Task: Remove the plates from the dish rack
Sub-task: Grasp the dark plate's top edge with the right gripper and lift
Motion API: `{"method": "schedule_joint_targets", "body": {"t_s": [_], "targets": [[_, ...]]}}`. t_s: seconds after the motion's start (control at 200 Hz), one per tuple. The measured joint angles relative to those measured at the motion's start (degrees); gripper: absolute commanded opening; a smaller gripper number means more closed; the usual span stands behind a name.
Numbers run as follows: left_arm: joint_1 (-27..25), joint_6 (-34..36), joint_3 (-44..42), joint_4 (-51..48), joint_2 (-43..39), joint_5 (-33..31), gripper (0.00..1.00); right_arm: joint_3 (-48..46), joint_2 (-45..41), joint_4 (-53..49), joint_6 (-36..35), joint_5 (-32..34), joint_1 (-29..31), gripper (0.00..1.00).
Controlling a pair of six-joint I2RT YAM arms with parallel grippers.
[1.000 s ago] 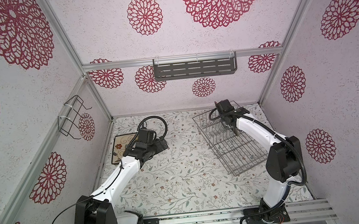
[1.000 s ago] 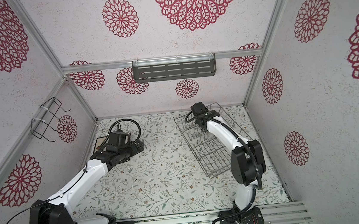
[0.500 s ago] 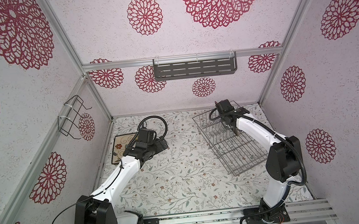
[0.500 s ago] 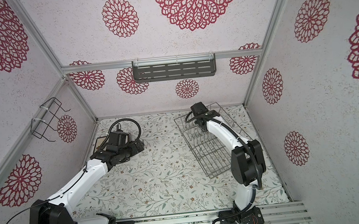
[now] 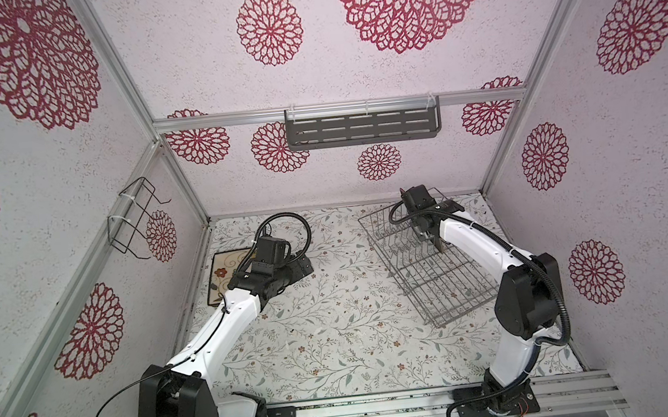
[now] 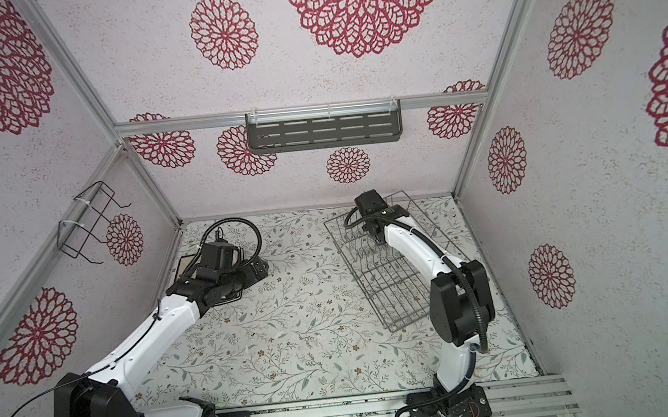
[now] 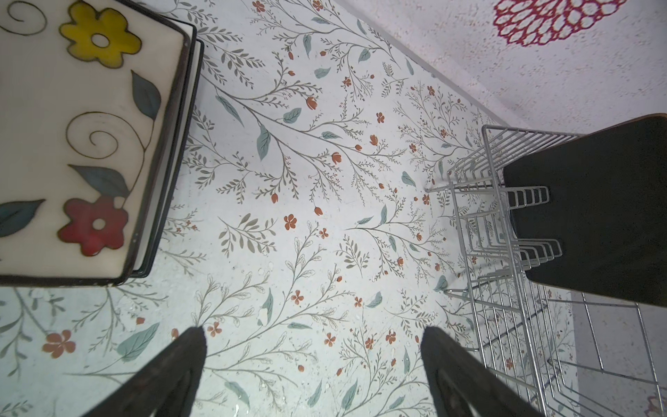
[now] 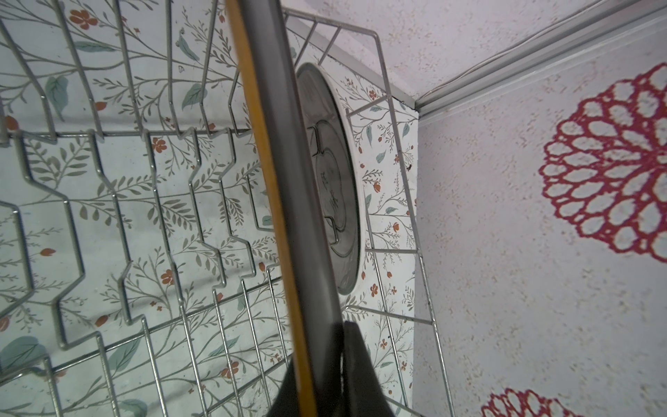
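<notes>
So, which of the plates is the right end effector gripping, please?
The black square plate, upright in the dish rack, pinched by the right end effector; the round white plate beside it stands free, the floral plate lies outside.

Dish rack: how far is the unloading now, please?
Done: a stack topped by the cream floral plate lies on the table beside the open left gripper. In hand: the right gripper is shut on the black plate, upright in the dish rack. Left: the round white plate behind it.
</notes>
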Motion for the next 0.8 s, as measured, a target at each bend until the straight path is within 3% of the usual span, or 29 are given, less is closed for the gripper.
{"method": "schedule_joint_targets", "body": {"t_s": [0.801], "targets": [[-0.76, -2.99, -0.22, -1.51, -7.32, -0.63, 0.98, 0.0, -6.43, -0.94, -2.1, 4.44, 3.58, 0.0]]}}
